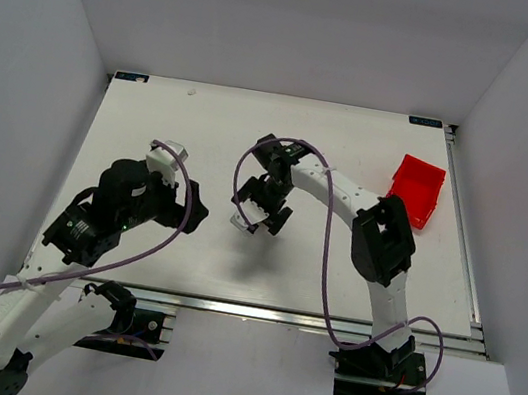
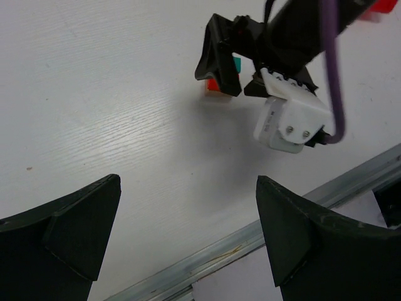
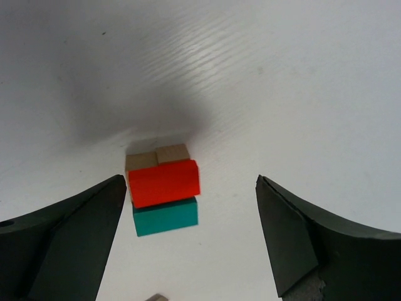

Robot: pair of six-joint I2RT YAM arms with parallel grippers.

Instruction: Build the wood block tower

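Observation:
The wood block tower stands under my right gripper [image 3: 191, 235]. In the right wrist view I see two tan cubes [image 3: 156, 160], a red block [image 3: 164, 183] over them and a teal piece [image 3: 166, 216] by the red block's near side. The right gripper's jaws are open, one on each side of the stack and clear of it. In the left wrist view the red block [image 2: 216, 86] and the teal piece [image 2: 237, 63] peek out between the right gripper's fingers [image 2: 216, 56]. In the top view the right gripper [image 1: 263, 213] hides the tower. My left gripper [image 1: 193, 212] is open and empty [image 2: 188, 238], to the tower's left.
A red plastic bin [image 1: 415, 189] sits at the table's right edge. A small tan piece [image 3: 156, 297] lies on the table just near the stack. The metal rail [image 2: 250, 241] of the table's front edge runs below the left gripper.

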